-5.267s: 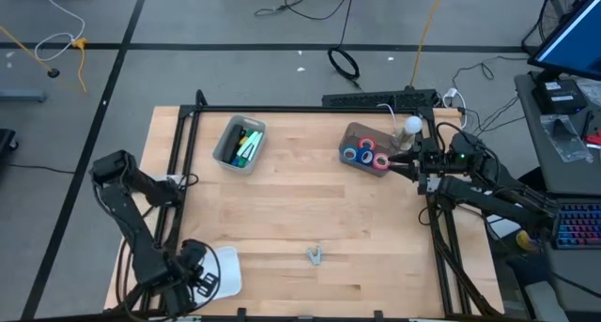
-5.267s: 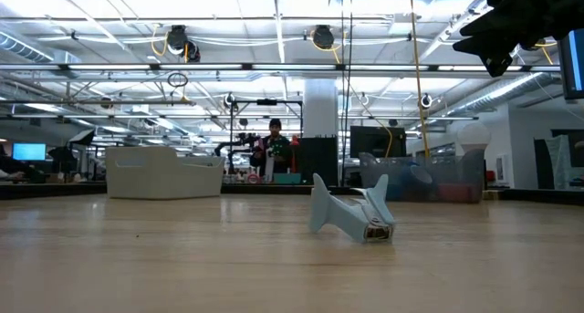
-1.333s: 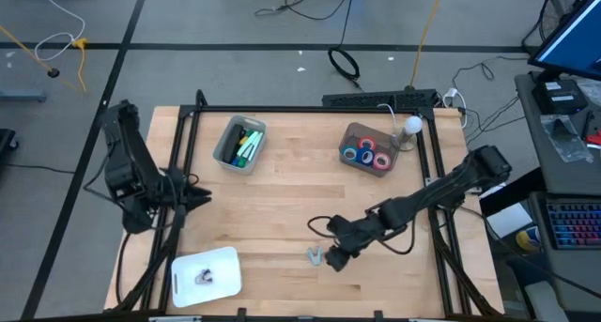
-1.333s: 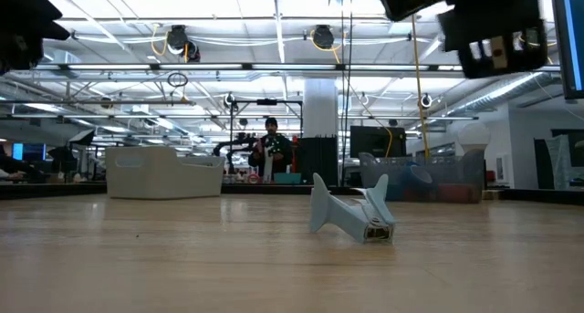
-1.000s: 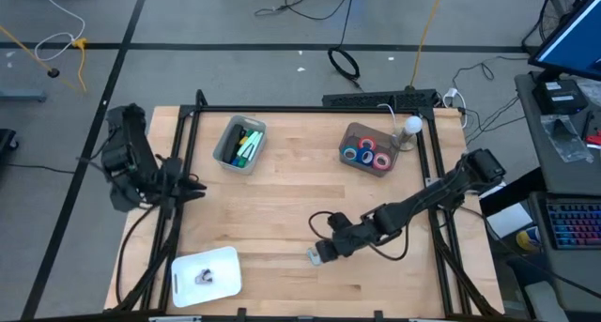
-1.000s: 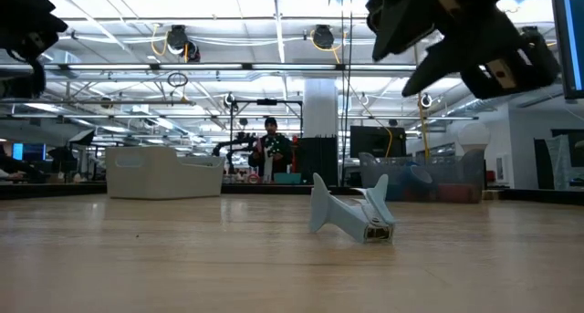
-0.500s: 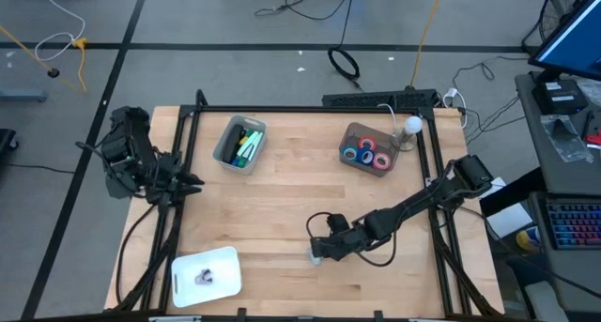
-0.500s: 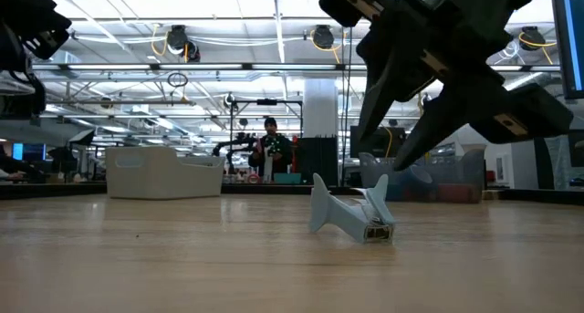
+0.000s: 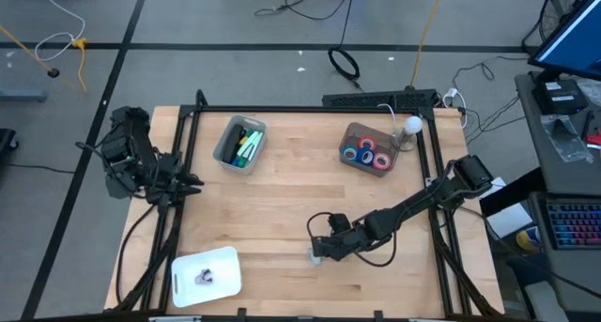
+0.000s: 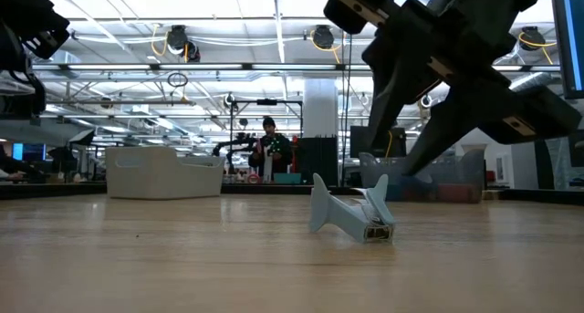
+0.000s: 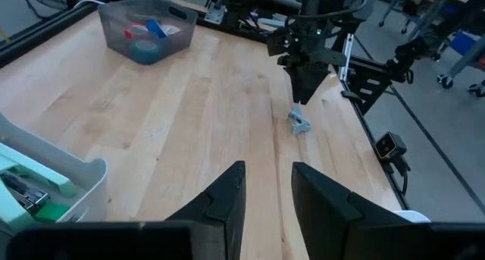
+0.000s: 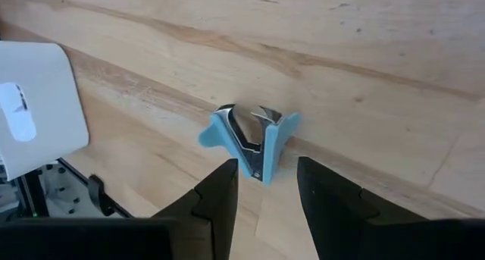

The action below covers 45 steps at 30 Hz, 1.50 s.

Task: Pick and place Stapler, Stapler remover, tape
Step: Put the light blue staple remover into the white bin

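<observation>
Wooden table [image 9: 282,200]: right gripper [image 12: 261,186], fingers parted and empty, hovers over the stapler remover [image 12: 250,141] at six o'clock; an off-centre descent could knock it aside.

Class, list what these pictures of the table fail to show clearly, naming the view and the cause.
1. High view: the right pincer covers the light blue staple remover.
2. High view: the item on the white tray is too small to identify.
3. Low view: the grey tape bin shows its contents only as a blur.
</observation>
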Each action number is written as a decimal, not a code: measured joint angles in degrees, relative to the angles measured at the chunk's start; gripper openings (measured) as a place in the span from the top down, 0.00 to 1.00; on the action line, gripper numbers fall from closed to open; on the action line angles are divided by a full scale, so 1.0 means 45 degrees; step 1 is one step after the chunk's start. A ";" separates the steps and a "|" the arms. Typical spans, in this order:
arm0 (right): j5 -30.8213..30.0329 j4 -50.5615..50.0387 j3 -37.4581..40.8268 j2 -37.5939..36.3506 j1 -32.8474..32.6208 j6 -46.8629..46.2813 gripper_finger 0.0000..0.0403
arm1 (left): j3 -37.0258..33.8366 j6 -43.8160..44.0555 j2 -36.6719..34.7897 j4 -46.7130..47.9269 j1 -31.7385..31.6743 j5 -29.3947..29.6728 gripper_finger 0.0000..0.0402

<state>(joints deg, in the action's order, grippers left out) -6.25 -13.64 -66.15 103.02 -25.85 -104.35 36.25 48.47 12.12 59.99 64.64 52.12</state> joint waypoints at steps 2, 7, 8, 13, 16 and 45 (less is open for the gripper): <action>0.0008 -0.0003 0.0000 0.0085 0.0000 0.0027 0.68 | 0.0000 -0.0013 0.0000 0.0000 0.0000 0.0000 0.73; 0.0066 0.0315 0.0039 0.0712 0.0073 0.0152 0.68 | 0.0000 -0.0077 0.0005 -0.0002 0.0000 0.0000 0.73; 0.0066 0.0671 0.0010 0.0841 0.0102 0.0206 0.68 | 0.0000 -0.0083 0.0005 0.0000 0.0000 0.0002 0.73; 0.0061 0.0694 0.0020 0.1159 0.0155 0.0339 0.68 | 0.0000 -0.0084 0.0005 0.0000 0.0000 0.0044 0.73; 0.0026 0.0687 0.0019 0.1223 0.0155 0.0339 0.68 | 0.0000 -0.0079 0.0005 0.0000 0.0000 -0.0005 0.73; 0.0056 0.1284 0.0000 0.1151 0.0141 0.0790 0.97 | 0.0000 -0.0176 0.0005 0.0015 0.0000 -0.0248 0.73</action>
<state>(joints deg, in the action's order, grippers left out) -6.00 -7.86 -66.15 108.20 -25.21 -100.80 36.25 47.68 12.14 60.05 64.64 51.00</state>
